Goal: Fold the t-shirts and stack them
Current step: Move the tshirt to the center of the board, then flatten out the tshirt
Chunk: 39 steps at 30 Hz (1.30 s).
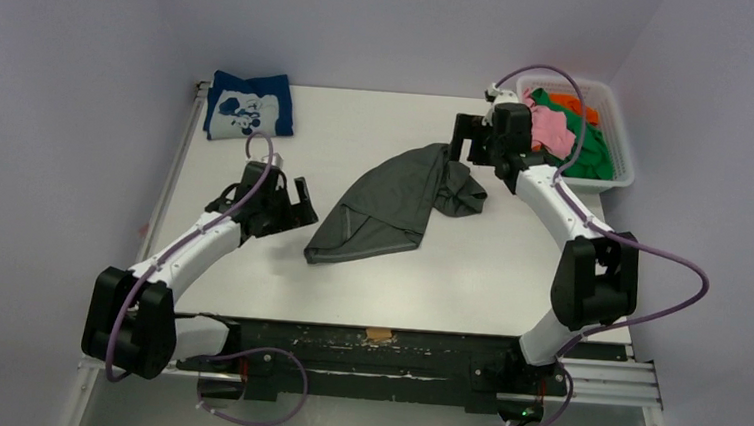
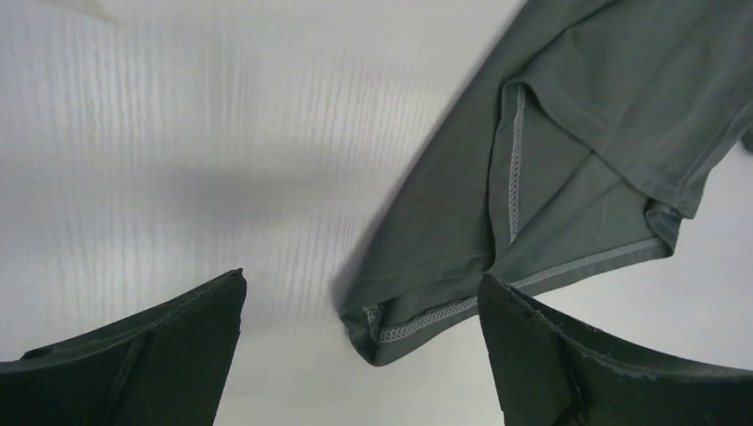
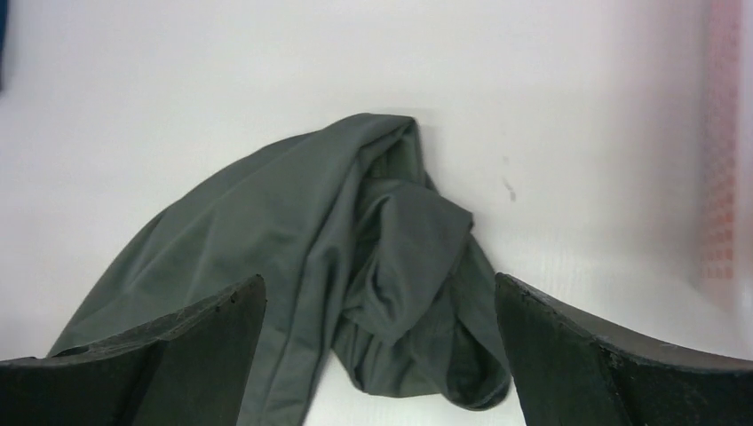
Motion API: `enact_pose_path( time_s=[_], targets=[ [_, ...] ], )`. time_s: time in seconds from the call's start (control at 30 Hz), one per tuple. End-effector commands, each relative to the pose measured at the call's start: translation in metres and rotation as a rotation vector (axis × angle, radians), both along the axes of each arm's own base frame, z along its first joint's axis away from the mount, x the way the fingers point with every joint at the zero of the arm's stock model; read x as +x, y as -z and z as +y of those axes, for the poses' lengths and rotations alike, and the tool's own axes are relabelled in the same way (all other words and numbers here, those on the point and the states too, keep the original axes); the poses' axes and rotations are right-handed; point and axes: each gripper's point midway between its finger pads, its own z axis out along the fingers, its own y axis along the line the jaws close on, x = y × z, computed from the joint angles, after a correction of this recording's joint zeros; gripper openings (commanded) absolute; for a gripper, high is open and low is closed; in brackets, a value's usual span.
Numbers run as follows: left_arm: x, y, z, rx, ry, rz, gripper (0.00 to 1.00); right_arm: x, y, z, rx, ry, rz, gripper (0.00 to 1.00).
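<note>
A plain dark grey t-shirt (image 1: 394,202) lies crumpled in a long diagonal heap on the table's middle. Its hemmed corner (image 2: 417,324) shows in the left wrist view, its bunched upper end (image 3: 400,266) in the right wrist view. A folded navy blue t-shirt with white print (image 1: 250,106) lies at the far left corner. My left gripper (image 1: 298,206) is open and empty, just left of the grey shirt's lower end. My right gripper (image 1: 466,139) is open and empty, above the shirt's upper right end. Green, pink and orange t-shirts (image 1: 569,136) fill the basket.
A white plastic mesh basket (image 1: 624,140) stands at the far right edge of the white table (image 1: 380,113). Purple walls close in the sides and the back. A black rail runs along the near edge by the arm bases.
</note>
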Motion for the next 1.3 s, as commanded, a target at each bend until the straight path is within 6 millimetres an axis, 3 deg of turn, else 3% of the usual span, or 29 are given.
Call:
enact_pose_path(
  time_s=[0.0, 0.07, 0.2, 0.4, 0.53, 0.63, 0.73, 0.97, 1.07, 1.13, 1.17, 1.23, 1.27],
  targets=[
    [-0.023, 0.025, -0.016, -0.051, 0.033, 0.149, 0.98, -0.02, 0.017, 0.058, 0.039, -0.192, 0.046, 0.97],
    [-0.027, 0.034, -0.021, -0.059, 0.041, 0.189, 0.95, -0.029, 0.036, 0.064, -0.057, -0.215, 0.083, 0.97],
    [-0.031, 0.05, -0.034, -0.073, 0.06, 0.244, 0.94, -0.033, 0.06, 0.045, -0.227, -0.116, 0.139, 0.95],
    [-0.032, 0.067, -0.054, -0.085, 0.098, 0.306, 0.85, -0.03, 0.054, 0.018, -0.254, 0.076, 0.118, 0.95],
    [-0.024, 0.072, -0.06, -0.072, 0.11, 0.325, 0.64, -0.036, 0.059, -0.009, -0.217, 0.204, 0.147, 0.95],
    [-0.02, 0.072, -0.063, -0.064, 0.127, 0.329, 0.37, -0.044, 0.072, -0.035, -0.092, 0.299, 0.209, 0.94],
    [-0.017, 0.068, -0.06, -0.043, 0.128, 0.313, 0.0, -0.046, 0.084, -0.043, 0.091, 0.309, 0.248, 0.91],
    [0.006, 0.028, -0.047, 0.015, 0.096, 0.148, 0.0, -0.029, 0.104, -0.023, 0.236, 0.251, 0.279, 0.83],
    [0.019, 0.005, -0.035, 0.061, 0.048, 0.052, 0.0, -0.022, 0.119, -0.021, 0.236, 0.264, 0.312, 0.69],
    [0.029, -0.013, -0.03, 0.073, 0.02, -0.022, 0.0, -0.018, 0.119, -0.016, 0.256, 0.244, 0.307, 0.44],
    [0.034, -0.022, -0.028, 0.079, 0.011, -0.059, 0.0, -0.015, 0.116, -0.014, 0.269, 0.237, 0.295, 0.26],
    [0.045, -0.041, -0.021, 0.1, -0.023, -0.133, 0.0, -0.011, 0.106, -0.013, 0.281, 0.233, 0.265, 0.05],
    [0.05, -0.051, -0.018, 0.115, -0.038, -0.174, 0.0, -0.008, 0.1, -0.016, 0.276, 0.244, 0.242, 0.0]
  ],
)
